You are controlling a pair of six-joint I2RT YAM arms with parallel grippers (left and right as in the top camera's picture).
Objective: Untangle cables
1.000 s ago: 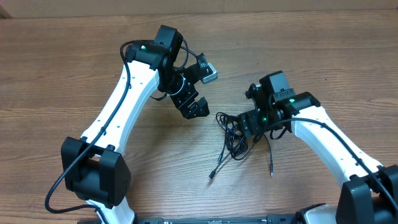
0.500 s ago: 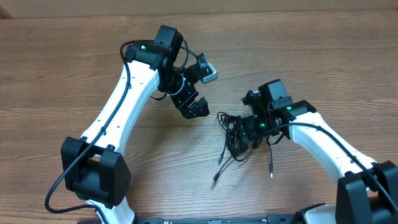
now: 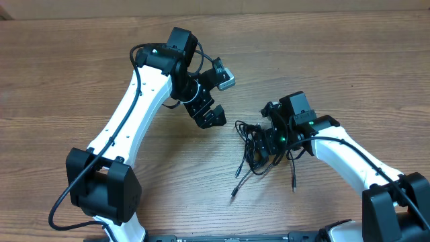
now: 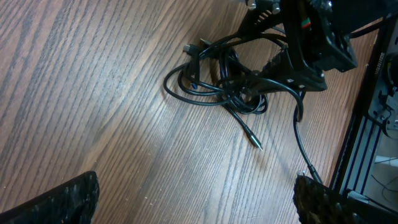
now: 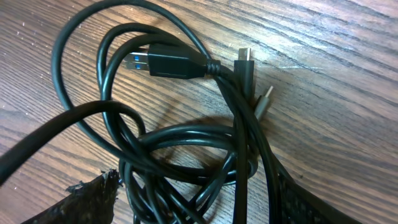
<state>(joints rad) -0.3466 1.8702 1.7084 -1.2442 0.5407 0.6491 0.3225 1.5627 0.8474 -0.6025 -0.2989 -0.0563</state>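
While the left gripper (image 3: 213,117) hangs wide, the right gripper (image 3: 263,144) stoops, spread, over the cables (image 3: 251,153)

from above, cannot see the fingertips of the right gripper (image 3: 265,143), nor the stretch of cables (image 3: 250,153) beneath it. in the right wrist view, loses the loops off the left and bottom edges and shows only slivers of its fingers (image 5: 93,199). in the left wrist view, catches just the finger corners of the left gripper (image 4: 193,200), cut by the bottom edge.
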